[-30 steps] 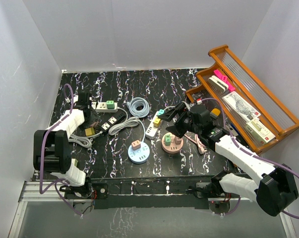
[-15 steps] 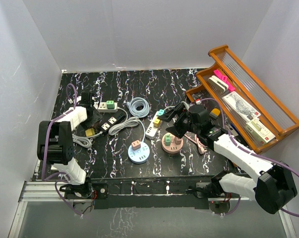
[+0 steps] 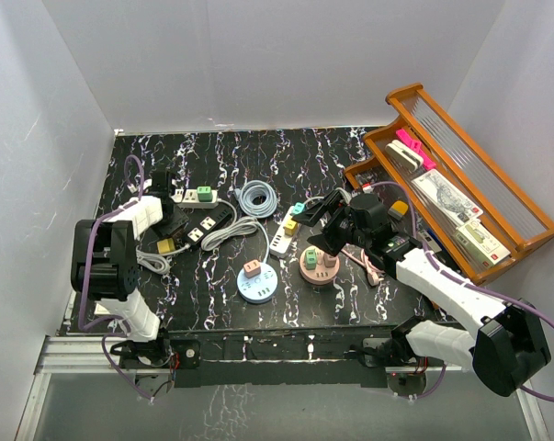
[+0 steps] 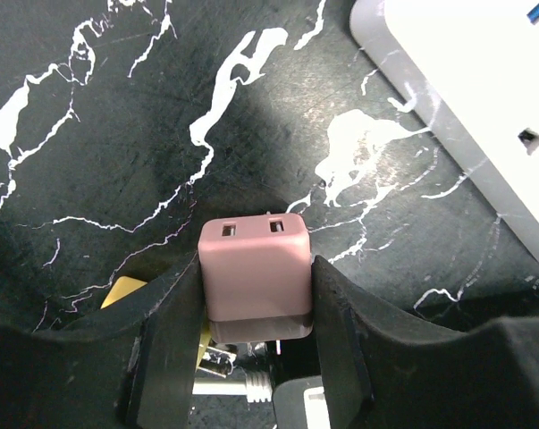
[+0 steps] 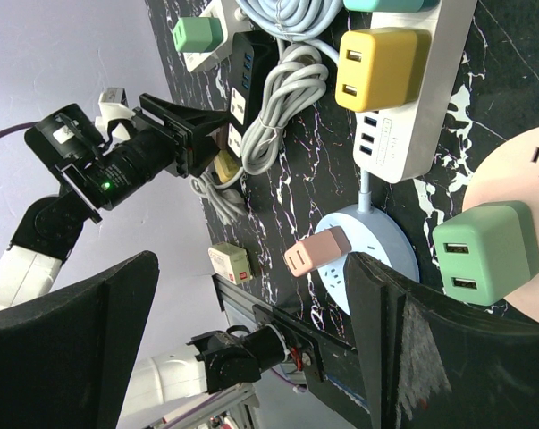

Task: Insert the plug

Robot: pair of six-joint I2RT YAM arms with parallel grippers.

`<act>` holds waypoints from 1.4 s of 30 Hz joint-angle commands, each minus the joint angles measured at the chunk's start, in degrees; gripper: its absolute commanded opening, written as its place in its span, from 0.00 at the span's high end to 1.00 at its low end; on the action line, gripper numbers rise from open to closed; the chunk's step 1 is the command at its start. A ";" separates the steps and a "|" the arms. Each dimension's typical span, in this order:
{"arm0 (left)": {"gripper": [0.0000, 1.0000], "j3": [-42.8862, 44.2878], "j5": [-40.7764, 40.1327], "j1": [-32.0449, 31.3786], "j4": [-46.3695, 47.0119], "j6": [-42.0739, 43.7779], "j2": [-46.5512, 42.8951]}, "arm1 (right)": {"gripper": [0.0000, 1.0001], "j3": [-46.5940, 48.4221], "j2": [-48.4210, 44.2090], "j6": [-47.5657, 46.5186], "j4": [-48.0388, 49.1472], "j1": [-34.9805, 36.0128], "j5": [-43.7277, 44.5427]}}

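Note:
In the left wrist view a dusty-pink plug [image 4: 251, 250] stands upright on the black marbled table, slots facing up. My left gripper [image 4: 256, 266] is shut on it, both black fingers [image 4: 341, 331] pressed flat against its sides. From above, the left gripper [image 3: 163, 209] sits at the far left of the table, beside a white power strip [image 3: 196, 196] and a black power strip [image 3: 208, 223]; the plug is hidden there. My right gripper [image 3: 311, 228] hangs open over the middle of the table, holding nothing.
A yellow plug [image 4: 117, 290] lies just left of the held one. A round blue socket [image 3: 256, 285] carries a pink adapter, a round pink socket [image 3: 319, 266] a green one. A coiled cable [image 3: 256, 197], another white strip [image 3: 284, 234] and a wooden rack [image 3: 460, 184] fill the rest.
My left gripper has narrowed onto the pink plug and its arm has shifted slightly. The right arm has not moved.

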 commanded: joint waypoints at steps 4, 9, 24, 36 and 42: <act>0.62 2.44 1.64 0.31 -0.65 5.38 -12.38 | 0.16 2.36 -0.39 -2.80 3.87 0.03 -0.30; 0.62 0.01 15.01 0.02 4.38 11.39 -21.74 | 0.16 3.32 1.78 -7.50 8.44 0.01 -3.49; 0.63 0.22 34.39 -10.28 9.92 -4.67 -29.31 | 0.16 18.02 15.46 -26.29 12.44 13.87 8.60; 0.63 2.69 37.84 -22.74 17.21 -18.72 -24.65 | 0.16 17.45 10.04 -33.00 13.92 16.06 23.76; 0.63 3.58 33.28 -24.87 16.87 -24.01 -25.13 | 0.17 16.66 9.42 -32.79 15.62 16.07 25.26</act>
